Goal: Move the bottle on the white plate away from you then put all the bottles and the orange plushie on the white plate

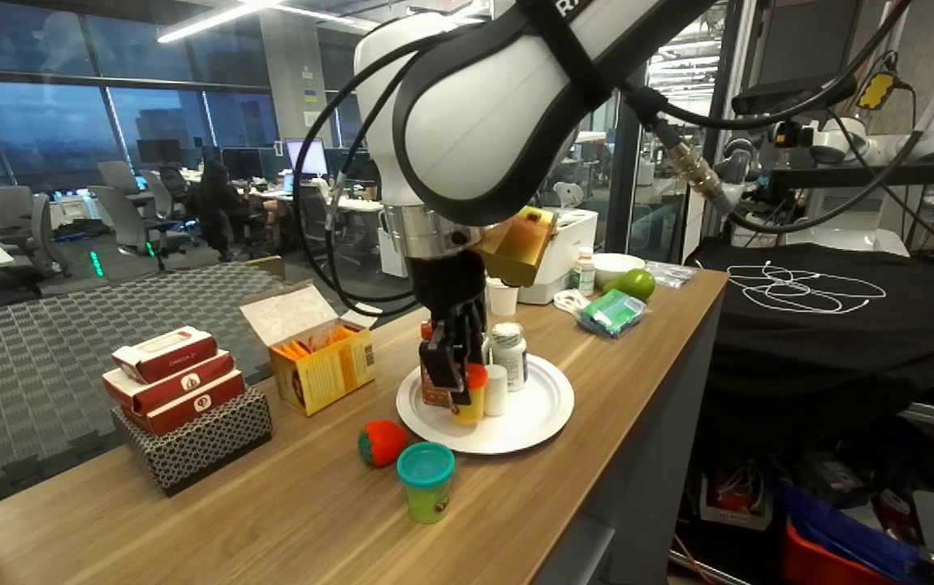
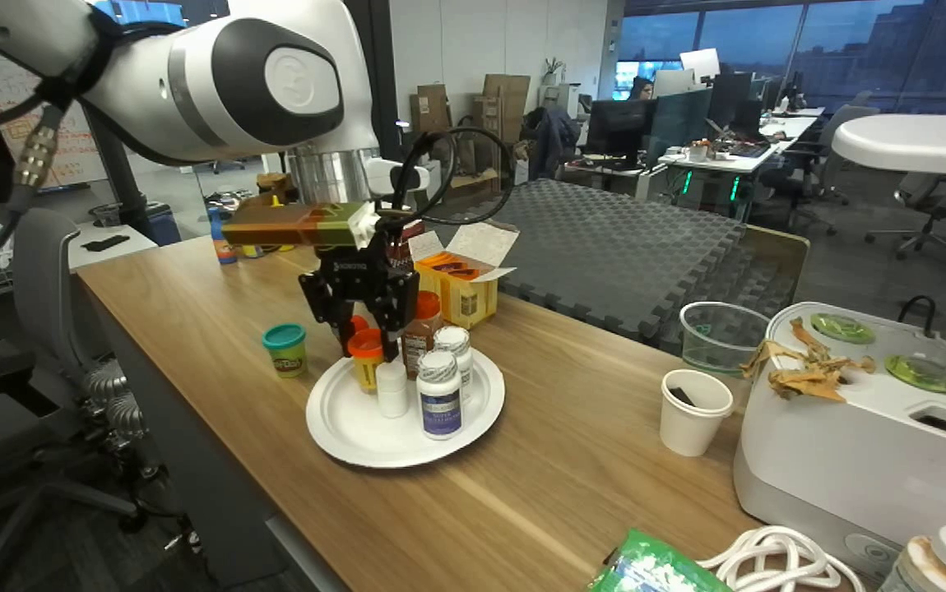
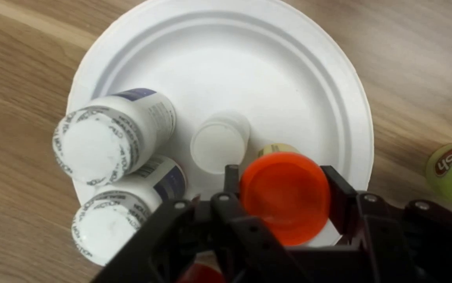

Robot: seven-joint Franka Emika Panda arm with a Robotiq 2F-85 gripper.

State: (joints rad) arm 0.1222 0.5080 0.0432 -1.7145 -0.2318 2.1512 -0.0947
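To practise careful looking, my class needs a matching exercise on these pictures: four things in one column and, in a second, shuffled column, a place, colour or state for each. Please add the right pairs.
Things
1. Teal-lidded tub
2. Small plain white bottle
3. Yellow box
4. Orange-lidded tub

Places, colours, states
A. Open, with orange contents showing
B. In the claw
C. Green-bodied, off the white plate
D. On the white plate, not in the claw

Right pairs: 1-C; 2-D; 3-A; 4-B
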